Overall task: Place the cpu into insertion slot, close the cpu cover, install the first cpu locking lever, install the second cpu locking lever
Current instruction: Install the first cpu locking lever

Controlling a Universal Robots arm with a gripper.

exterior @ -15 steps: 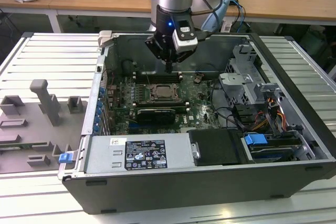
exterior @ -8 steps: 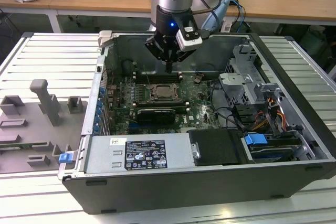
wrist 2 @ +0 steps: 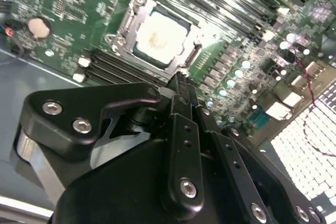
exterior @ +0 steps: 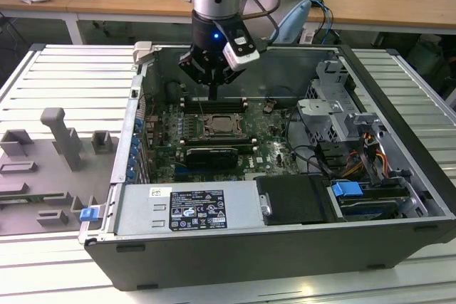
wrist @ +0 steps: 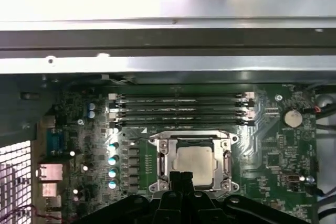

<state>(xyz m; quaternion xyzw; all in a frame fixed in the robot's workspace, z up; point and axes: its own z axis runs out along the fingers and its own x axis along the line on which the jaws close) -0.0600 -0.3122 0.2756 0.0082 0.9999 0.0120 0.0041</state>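
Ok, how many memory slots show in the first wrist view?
4 memory slots, side by side between the socket and the case wall. More lie on the socket's other side in the second wrist view, partly hidden by the gripper.

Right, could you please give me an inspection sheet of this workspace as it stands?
Surface: slatted metal table carrying an open computer case.
Job's things: cpu seated in the insertion slot; cpu cover lies flat around it; whether it is latched, cannot tell.
Clutter: grey fixture blocks on the exterior view's left.
Grippers: end effector shut, tip in the air above the insertion slot.
Cables: coloured wire bundle inside the case, on the exterior view's right.
Surroundings: wooden desks behind.
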